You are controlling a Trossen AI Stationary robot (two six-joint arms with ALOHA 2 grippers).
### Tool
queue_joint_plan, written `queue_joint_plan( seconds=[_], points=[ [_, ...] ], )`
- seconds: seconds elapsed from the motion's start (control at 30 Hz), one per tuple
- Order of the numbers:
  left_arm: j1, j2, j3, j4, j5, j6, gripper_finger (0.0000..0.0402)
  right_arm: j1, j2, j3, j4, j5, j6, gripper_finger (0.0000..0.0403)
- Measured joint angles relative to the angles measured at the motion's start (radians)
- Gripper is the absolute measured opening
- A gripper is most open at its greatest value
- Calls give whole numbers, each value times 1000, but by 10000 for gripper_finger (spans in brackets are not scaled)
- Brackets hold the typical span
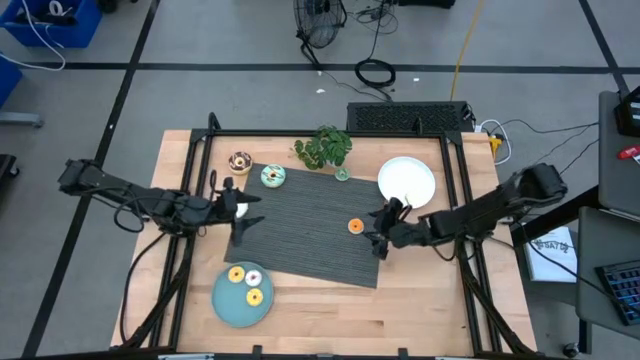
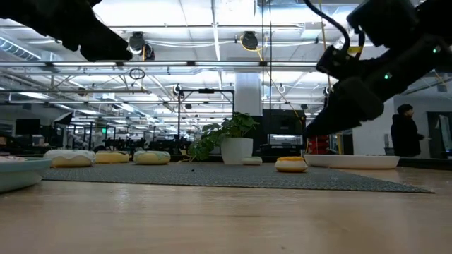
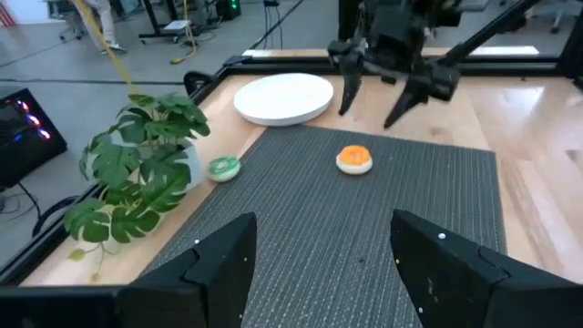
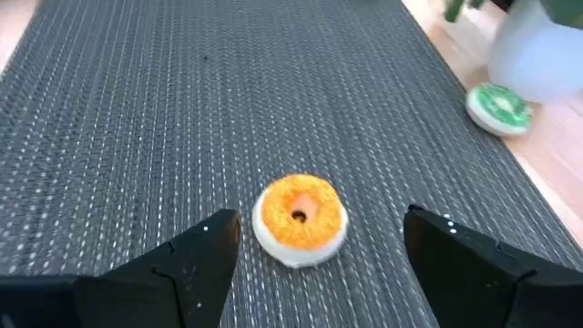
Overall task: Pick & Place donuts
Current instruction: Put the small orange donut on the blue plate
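Three donuts (image 1: 246, 284) already sit on the teal plate (image 1: 226, 306), near the table's front edge and well behind the left gripper (image 1: 243, 205), so that much looks done. The white plate (image 1: 407, 181), just beyond the right gripper (image 1: 378, 228), has nothing on it.

Plenty is left. An orange donut (image 4: 299, 220) lies flat on the dark mat (image 1: 300, 220) straight ahead of the right gripper, whose fingers stand spread with nothing between them, poised just short of it. I'd guess that one goes next. A small green donut (image 3: 223, 168) rests off the mat beside the potted plant (image 3: 137, 164), across from the left gripper. A brown one (image 1: 240, 161) and a teal one (image 1: 273, 177) lie just past the left gripper, which hangs over the mat's edge, fingers apart and empty.
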Motion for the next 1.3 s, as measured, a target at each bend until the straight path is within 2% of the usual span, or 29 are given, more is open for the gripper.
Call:
queue_joint_plan(
  seconds=[0.2, 0.33, 0.57, 0.87, 1.03, 1.3],
  points=[
    [2, 5, 0, 50, 0, 1, 253, -8, 133, 0, 143, -1, -67, 288],
    [2, 5, 0, 64, 0, 2, 253, -28, 182, 0, 155, -2, -44, 288],
    [2, 5, 0, 71, 0, 2, 253, -73, 254, 0, 198, -81, -9, 288],
    [2, 5, 0, 78, 0, 1, 253, -93, 291, 2, 267, -105, -13, 285],
    [2, 5, 0, 78, 0, 1, 253, -92, 292, 0, 285, -107, -16, 260],
    [2, 5, 0, 77, 0, 1, 253, -92, 291, 0, 288, -107, -16, 188]
  ],
)
